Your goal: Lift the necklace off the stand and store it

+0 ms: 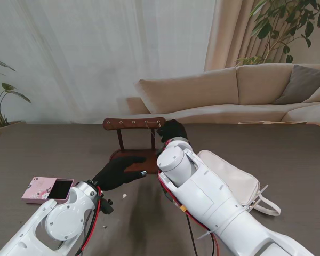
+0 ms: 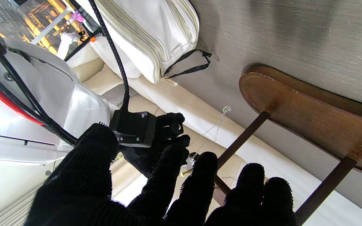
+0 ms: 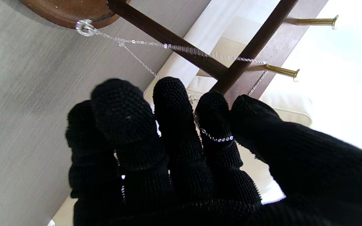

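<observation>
The brown wooden stand [image 1: 133,123] rises at the table's middle on an oval base [image 2: 309,110]. A thin silver necklace [image 3: 137,41] hangs from a brass peg [image 3: 281,71], and its ring pendant swings near the base. My right hand [image 1: 172,129] is at the crossbar's right end with its fingers [image 3: 215,125] curled together. The chain is looped across one finger. My left hand [image 1: 120,172] hovers above the base, fingers spread, holding nothing. In the left wrist view the chain [image 2: 215,125] runs faintly toward my right hand [image 2: 165,131].
A pink floral box [image 1: 47,190] lies open with a dark inside, at the near left beside my left arm. A white handbag [image 1: 234,181] rests to the right of the stand, partly under my right arm. A sofa stands behind the table.
</observation>
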Robot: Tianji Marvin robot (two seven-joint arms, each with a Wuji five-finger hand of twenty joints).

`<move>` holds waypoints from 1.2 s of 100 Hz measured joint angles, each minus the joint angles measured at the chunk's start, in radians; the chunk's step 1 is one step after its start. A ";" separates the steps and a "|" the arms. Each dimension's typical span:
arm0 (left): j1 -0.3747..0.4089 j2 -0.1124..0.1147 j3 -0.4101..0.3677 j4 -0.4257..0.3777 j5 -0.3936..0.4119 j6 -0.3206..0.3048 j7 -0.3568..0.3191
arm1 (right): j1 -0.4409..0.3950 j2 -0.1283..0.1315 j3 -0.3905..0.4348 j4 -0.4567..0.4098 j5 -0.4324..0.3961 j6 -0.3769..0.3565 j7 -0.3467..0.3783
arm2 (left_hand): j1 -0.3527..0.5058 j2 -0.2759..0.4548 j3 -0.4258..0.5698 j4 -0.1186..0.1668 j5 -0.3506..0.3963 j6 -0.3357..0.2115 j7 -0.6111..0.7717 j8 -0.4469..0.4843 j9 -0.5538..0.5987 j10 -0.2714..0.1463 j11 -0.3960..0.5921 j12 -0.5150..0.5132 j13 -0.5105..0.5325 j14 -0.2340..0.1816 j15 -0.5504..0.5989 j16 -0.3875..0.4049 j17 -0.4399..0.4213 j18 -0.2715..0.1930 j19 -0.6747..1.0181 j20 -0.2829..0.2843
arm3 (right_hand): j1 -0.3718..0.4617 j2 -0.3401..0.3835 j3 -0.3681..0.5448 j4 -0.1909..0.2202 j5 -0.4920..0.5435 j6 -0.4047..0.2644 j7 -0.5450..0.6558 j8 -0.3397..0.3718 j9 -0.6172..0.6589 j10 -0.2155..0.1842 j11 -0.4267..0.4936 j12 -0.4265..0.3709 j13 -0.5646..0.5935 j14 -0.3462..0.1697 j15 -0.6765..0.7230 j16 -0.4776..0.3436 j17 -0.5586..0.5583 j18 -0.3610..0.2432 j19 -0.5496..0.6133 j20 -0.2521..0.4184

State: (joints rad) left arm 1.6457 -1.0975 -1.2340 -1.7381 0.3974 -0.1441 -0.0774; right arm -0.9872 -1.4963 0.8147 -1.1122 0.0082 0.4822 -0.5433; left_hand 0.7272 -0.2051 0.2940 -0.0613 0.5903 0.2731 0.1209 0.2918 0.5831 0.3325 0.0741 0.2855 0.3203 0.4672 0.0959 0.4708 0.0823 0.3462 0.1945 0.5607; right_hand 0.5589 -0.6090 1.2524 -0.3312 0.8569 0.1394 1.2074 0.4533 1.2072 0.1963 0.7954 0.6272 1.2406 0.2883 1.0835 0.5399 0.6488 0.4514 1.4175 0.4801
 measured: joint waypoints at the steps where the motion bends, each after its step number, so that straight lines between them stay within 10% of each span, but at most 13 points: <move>1: 0.000 0.000 0.000 0.000 0.000 0.000 0.000 | 0.000 0.000 0.000 -0.001 0.000 0.000 0.000 | 0.000 0.000 0.000 0.000 0.000 0.000 0.000 0.000 0.000 0.000 0.000 0.000 0.000 0.000 0.000 0.000 0.000 0.000 0.000 0.000 | 0.000 0.000 0.000 0.000 0.000 0.000 0.000 0.000 0.000 0.000 0.000 0.000 0.000 0.000 0.000 0.000 0.000 0.000 0.000 0.000; 120: 0.002 0.001 -0.002 -0.003 0.000 -0.009 -0.002 | 0.031 0.021 0.007 -0.093 -0.068 0.045 0.009 | 0.010 0.000 -0.014 0.000 0.011 0.000 0.003 0.002 0.000 0.000 0.000 0.000 0.001 0.000 0.007 0.001 0.000 0.000 0.000 0.000 | 0.023 0.000 -0.001 0.000 -0.001 0.004 0.000 0.000 -0.002 0.002 0.000 0.000 0.000 0.002 0.016 0.000 0.000 0.000 0.000 0.000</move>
State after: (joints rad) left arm 1.6480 -1.0963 -1.2360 -1.7409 0.3975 -0.1536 -0.0798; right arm -0.9566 -1.4755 0.8214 -1.2048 -0.0599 0.5270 -0.5344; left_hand 0.7372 -0.2051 0.2797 -0.0613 0.6016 0.2732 0.1243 0.2939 0.5833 0.3329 0.0741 0.2856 0.3211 0.4672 0.1028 0.4716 0.0828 0.3464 0.1945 0.5607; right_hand 0.5820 -0.6087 1.2512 -0.3313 0.8560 0.1435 1.2074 0.4536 1.2048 0.1984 0.7957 0.6277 1.2406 0.2900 1.0999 0.5399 0.6488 0.4519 1.4176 0.4799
